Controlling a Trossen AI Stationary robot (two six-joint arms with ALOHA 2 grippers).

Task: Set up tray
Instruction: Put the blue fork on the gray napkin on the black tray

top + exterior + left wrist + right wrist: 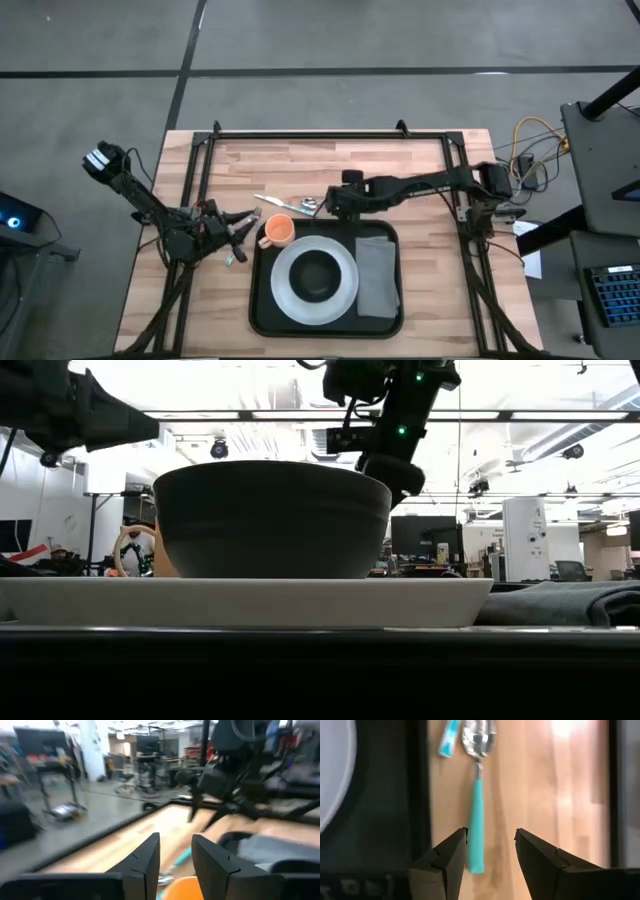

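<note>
High view: tray (pixel 262 310) holds white plate (pixel 285 292), dark bowl (pixel 316 276), napkin (pixel 378 274).

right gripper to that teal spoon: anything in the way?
Nothing visible. In the right wrist view the right gripper hangs over the teal-handled spoon, jaws open with the handle's end near one of them and the tray off to the left. A second teal utensil lies beside the spoon's bowl, clear of the handle.

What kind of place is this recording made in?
Probably a robotics lab or workshop. A wooden table with a metal frame stands on a bare grey floor, the left wrist view shows equipment carts, and the low view shows ceiling lights over an open hall.
</note>
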